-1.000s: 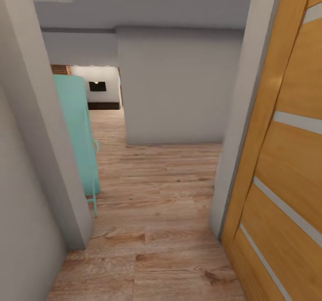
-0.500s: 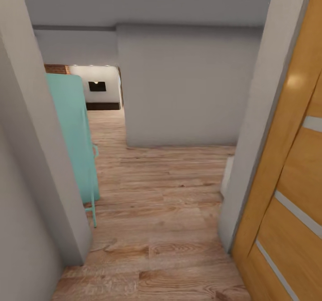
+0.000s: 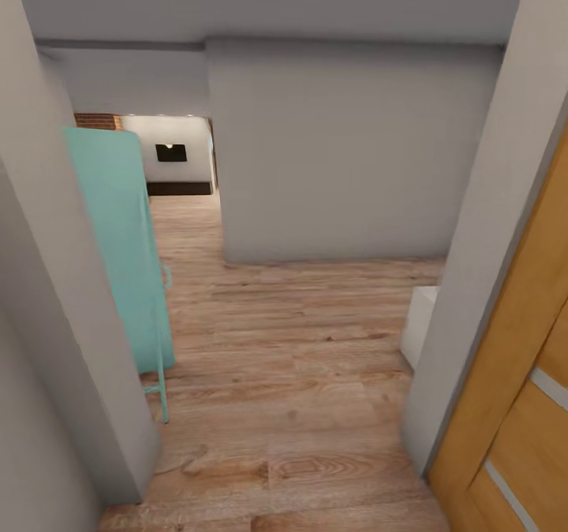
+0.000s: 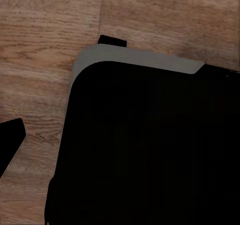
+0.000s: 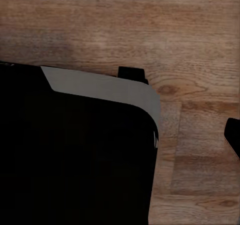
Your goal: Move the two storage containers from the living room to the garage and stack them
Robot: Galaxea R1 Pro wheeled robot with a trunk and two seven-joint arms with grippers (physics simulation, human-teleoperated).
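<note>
Down the hallway, through the far opening, sits a slice of the living room: pale back wall with a black TV, a long low dark cabinet beneath it, and a strip of red brick at the opening's left edge, all well apart from either end effector and far ahead of both. Underfoot runs a light wood plank floor from the doorway to that room. Closer, on the left, stands a turquoise panel on thin legs, partly hidden behind a grey door jamb; straight ahead, a plain grey wall block; on the right, a second grey jamb, an orange wooden door with pale inset strips, and a small white object low beside the jamb, too little visible to name. In both wrist views, looks down on the same plank floor, with a big black rounded body edged in grey directly below each arm. Cannot tell whether either end effector is open or closed; only small dark shapes at the picture edges, not clearly fingers. Storage containers nowhere close to either end effector, and nothing seen gripped.
</note>
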